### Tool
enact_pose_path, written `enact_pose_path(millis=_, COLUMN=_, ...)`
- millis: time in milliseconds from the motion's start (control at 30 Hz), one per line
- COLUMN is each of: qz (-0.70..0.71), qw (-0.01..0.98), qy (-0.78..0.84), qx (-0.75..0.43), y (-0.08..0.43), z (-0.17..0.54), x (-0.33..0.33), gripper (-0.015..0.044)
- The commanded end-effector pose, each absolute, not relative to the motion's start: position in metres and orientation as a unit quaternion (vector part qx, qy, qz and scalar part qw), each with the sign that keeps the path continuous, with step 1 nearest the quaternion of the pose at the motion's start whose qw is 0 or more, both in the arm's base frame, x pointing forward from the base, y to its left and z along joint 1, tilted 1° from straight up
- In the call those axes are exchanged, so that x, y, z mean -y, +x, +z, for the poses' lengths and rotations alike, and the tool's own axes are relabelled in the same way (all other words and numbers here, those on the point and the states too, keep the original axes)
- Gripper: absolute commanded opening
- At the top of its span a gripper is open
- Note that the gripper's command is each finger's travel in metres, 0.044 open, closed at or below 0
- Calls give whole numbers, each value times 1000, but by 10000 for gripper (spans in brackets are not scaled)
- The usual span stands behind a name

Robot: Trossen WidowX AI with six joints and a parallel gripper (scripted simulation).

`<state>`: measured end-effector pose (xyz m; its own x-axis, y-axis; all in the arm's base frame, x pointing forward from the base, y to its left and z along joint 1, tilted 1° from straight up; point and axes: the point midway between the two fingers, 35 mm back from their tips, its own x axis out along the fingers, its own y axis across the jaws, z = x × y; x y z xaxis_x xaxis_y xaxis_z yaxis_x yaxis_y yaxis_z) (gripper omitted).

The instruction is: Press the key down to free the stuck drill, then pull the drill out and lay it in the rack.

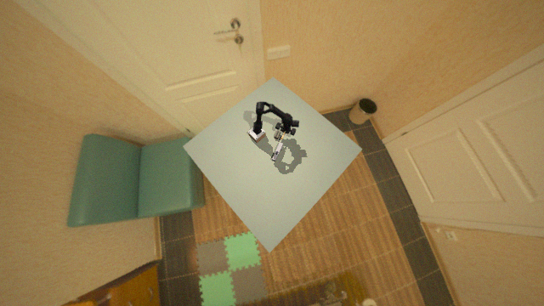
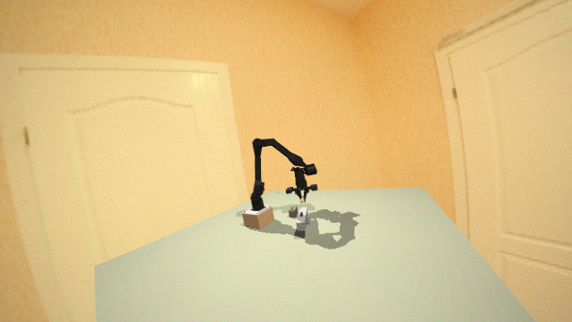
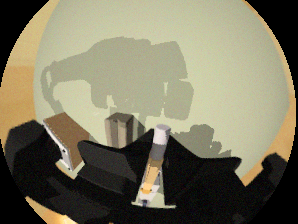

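Observation:
My gripper (image 1: 283,135) (image 2: 302,199) (image 3: 157,132) points down above the table and is shut on a slim orange and grey piece, which looks like the drill (image 3: 153,167). Its round grey-white end shows between the fingers in the wrist view. A white elongated body (image 1: 277,151) (image 2: 302,219) is just below and in front of the fingertips. It is too small to tell whether it is joined to the held piece. A small grey-brown block (image 1: 277,135) (image 2: 292,211) (image 3: 119,130) stands between the gripper and the arm's base. I cannot tell which part is the key or the rack.
The arm's base (image 1: 257,135) (image 2: 257,218) (image 3: 67,137) stands left of the block on the pale table (image 1: 263,204) (image 2: 268,277). The arm's shadow falls across the table. The table's edges drop off on all sides in the overhead view.

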<state>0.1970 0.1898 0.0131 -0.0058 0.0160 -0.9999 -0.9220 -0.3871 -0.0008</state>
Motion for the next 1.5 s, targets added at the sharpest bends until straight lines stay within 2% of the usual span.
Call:
enact_pose_path(millis=0, qz=594, qw=397, qy=-584, qx=-387, y=190, z=14, x=-189, gripper=0)
enact_pose_path(millis=1200, qz=595, qw=395, qy=-583, qx=-388, y=130, z=15, x=-176, gripper=0)
enact_pose_path(millis=1467, qz=595, qw=395, qy=-583, qx=-388, y=132, z=1, x=-176, gripper=0)
